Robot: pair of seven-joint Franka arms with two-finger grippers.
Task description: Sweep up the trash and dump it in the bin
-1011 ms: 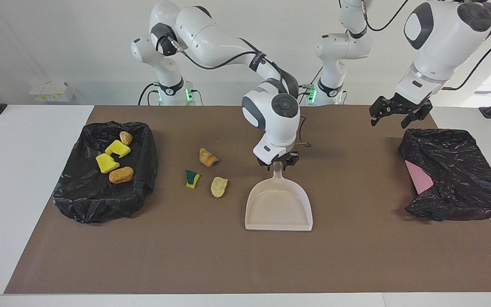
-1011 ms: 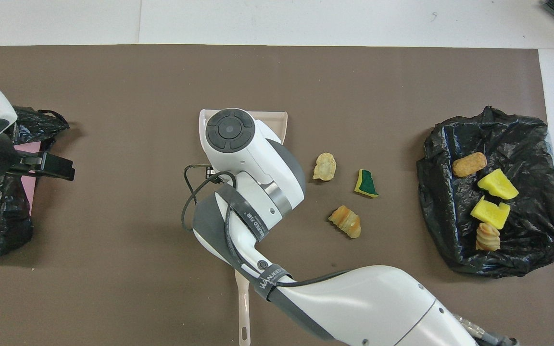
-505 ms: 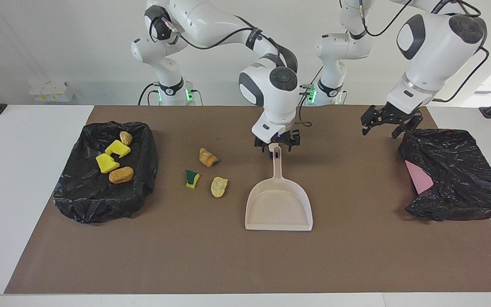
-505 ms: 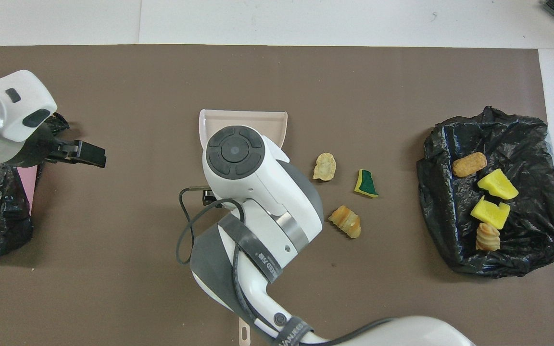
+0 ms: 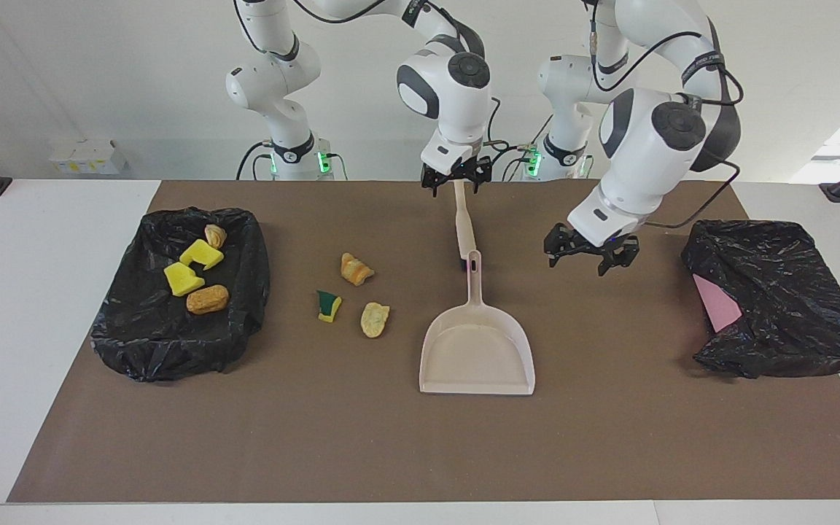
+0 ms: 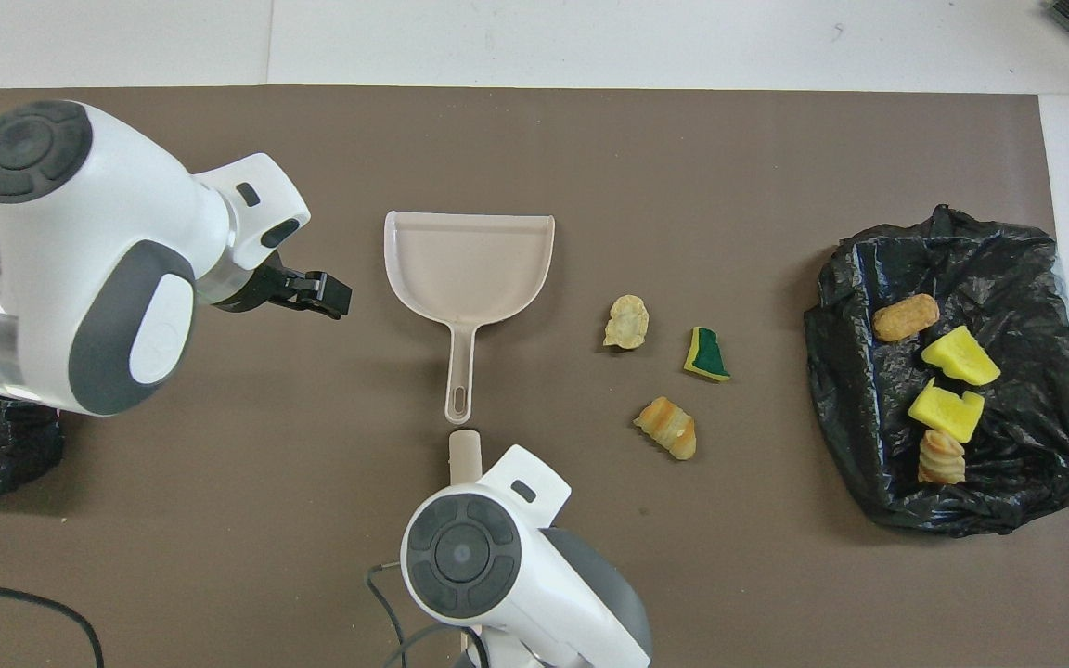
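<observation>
Facing view: the right gripper (image 5: 455, 179), fingers apart, hangs over a beige stick (image 5: 461, 226) near the tabletop's robot-side edge. The left gripper (image 5: 591, 255) is also spread, near the dustpan (image 5: 478, 350). Overhead view: three loose trash scraps (image 6: 627, 322) lie mid-tabletop — light, soft, probably better swept than pinched.

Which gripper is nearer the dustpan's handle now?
Right. The left gripper hangs well to the side of the dustpan handle, toward the left arm's end. The right gripper is up over the brush handle.
</observation>
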